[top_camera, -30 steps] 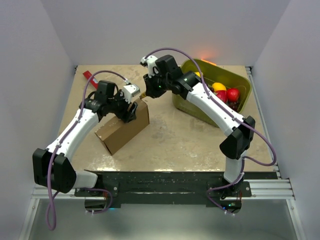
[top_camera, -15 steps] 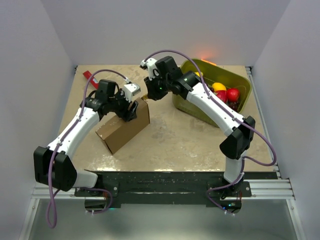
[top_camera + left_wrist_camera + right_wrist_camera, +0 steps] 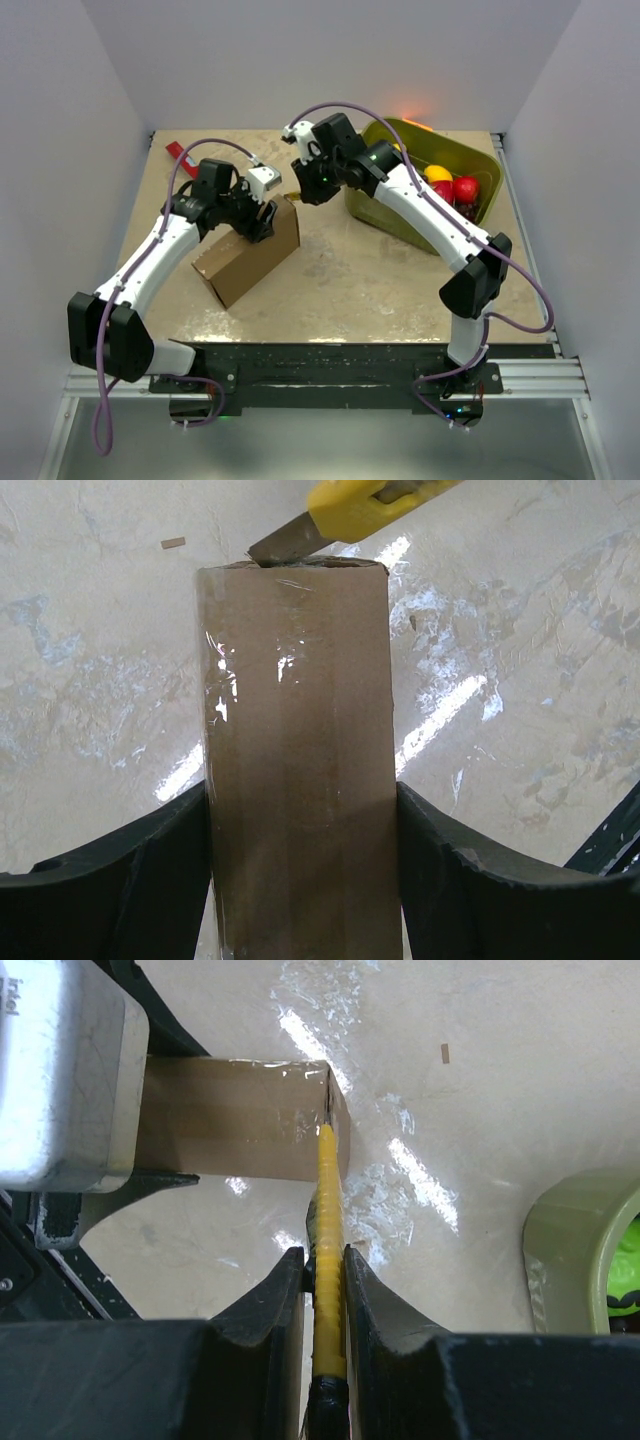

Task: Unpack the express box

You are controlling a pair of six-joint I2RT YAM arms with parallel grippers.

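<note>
The box stands on one narrow side on the counter, left of the centre. The left jaws are clamped on its two wide faces, near its upper edge. Clear tape shines on the narrow upper face. The right jaws are closed tight on a yellow knife. Its grey blade touches the far end of the upper face, between the corners. A green tub with red and yellow fruit stands at the back right, well apart from the box.
</note>
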